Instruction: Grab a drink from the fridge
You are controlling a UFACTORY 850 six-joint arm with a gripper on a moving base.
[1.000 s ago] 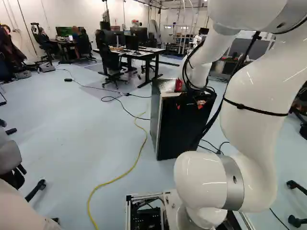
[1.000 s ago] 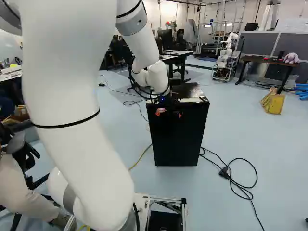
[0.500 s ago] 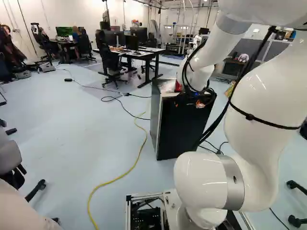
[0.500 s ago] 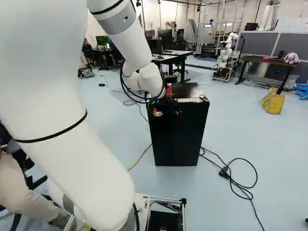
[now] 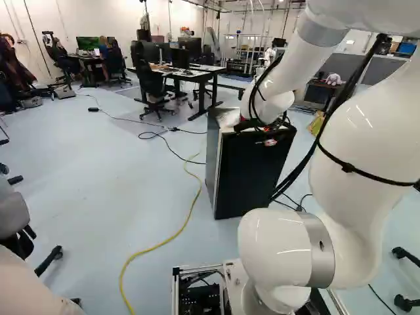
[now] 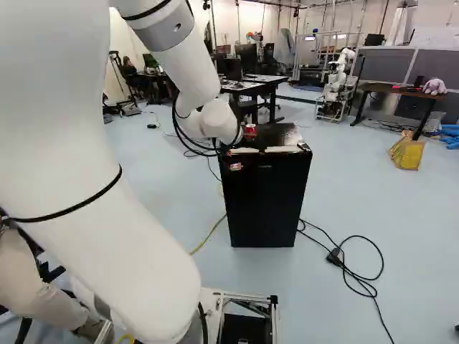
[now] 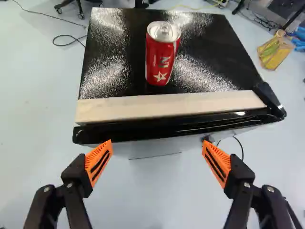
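I view a pale floor (image 5: 98, 184) supporting a black fridge (image 6: 265, 208), a desk (image 5: 198, 76) beyond. One red can (image 7: 159, 59) stands upright on the fridge top, ahead of my claw (image 5: 266, 128); its fingers are apart.

A can (image 7: 153, 57) stands on a fridge (image 6: 265, 208), behind a strip (image 7: 167, 106) along the top's front edge. Seen in the right base view, a desk (image 6: 271, 79) sits at the fridge's twelve o'clock, a bag (image 6: 407, 153) at two, a cable (image 6: 334, 256) at four.
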